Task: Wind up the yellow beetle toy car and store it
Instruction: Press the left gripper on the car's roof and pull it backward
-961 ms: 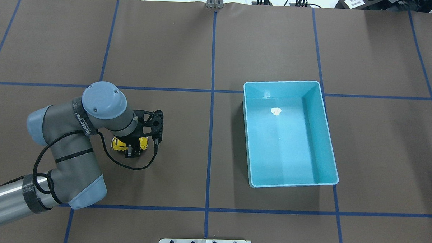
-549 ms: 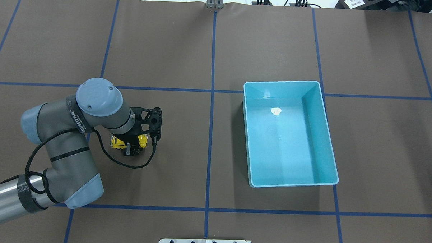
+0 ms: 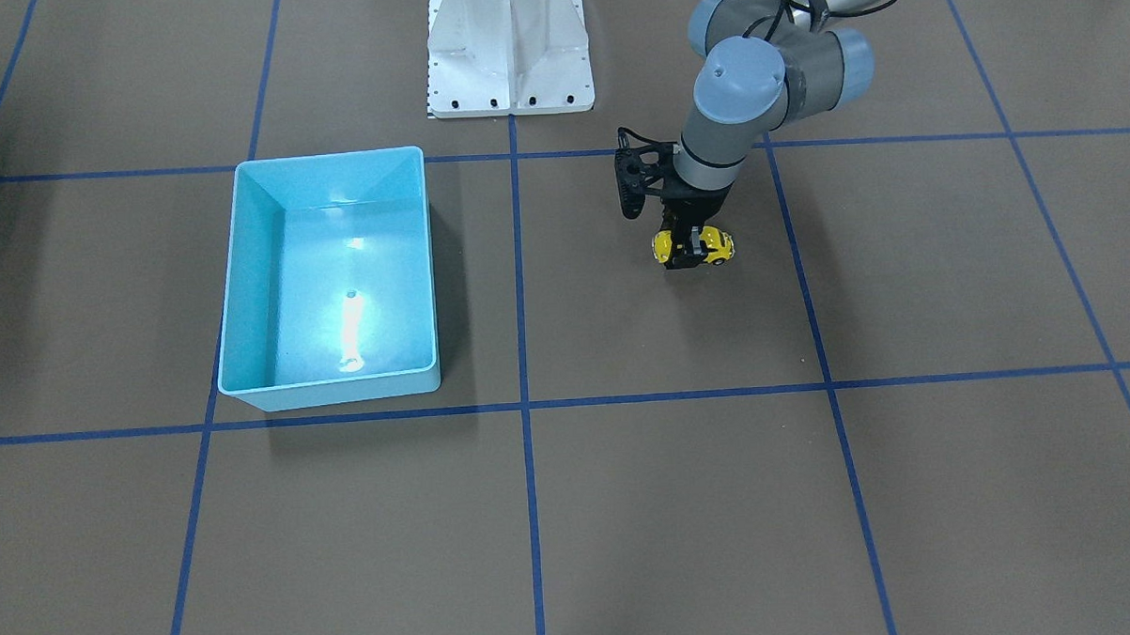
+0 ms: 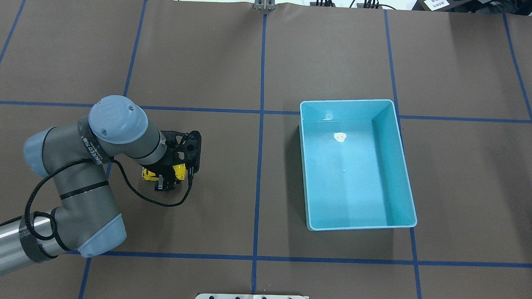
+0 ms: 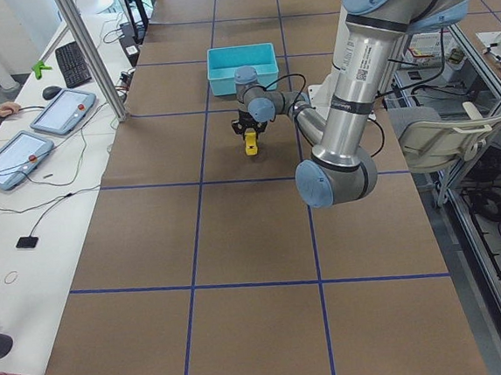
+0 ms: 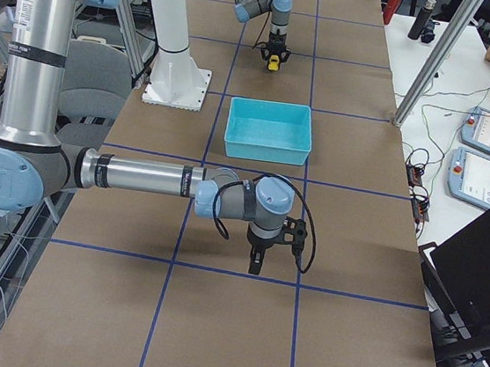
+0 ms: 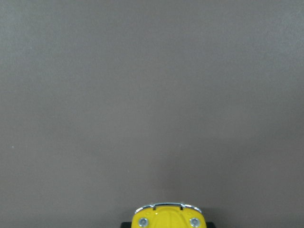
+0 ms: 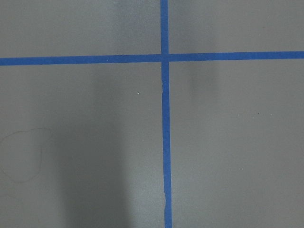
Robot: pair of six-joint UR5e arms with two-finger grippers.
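The yellow beetle toy car [image 4: 180, 171] sits crosswise between the fingers of my left gripper [image 4: 165, 181], which is shut on its middle, at or just above the brown table left of centre. The front-facing view shows the car [image 3: 719, 246] in the same gripper [image 3: 690, 253]. The left wrist view shows only the car's yellow end [image 7: 166, 217] at the bottom edge. The light blue bin [image 4: 346, 100] stands to the right, well apart. My right gripper [image 6: 256, 261] shows only in the exterior right view, low over the table; I cannot tell whether it is open or shut.
Blue tape lines [image 4: 259, 167] divide the brown table cover. A white base plate [image 3: 509, 52] stands at the robot's side of the table. The bin holds only a small white speck [image 4: 340, 136]. The right wrist view shows a tape crossing [image 8: 164, 58].
My left arm's elbow and wrist joint have shifted left. The gripper with the car has stayed almost in place, ending slightly right and turned a little.
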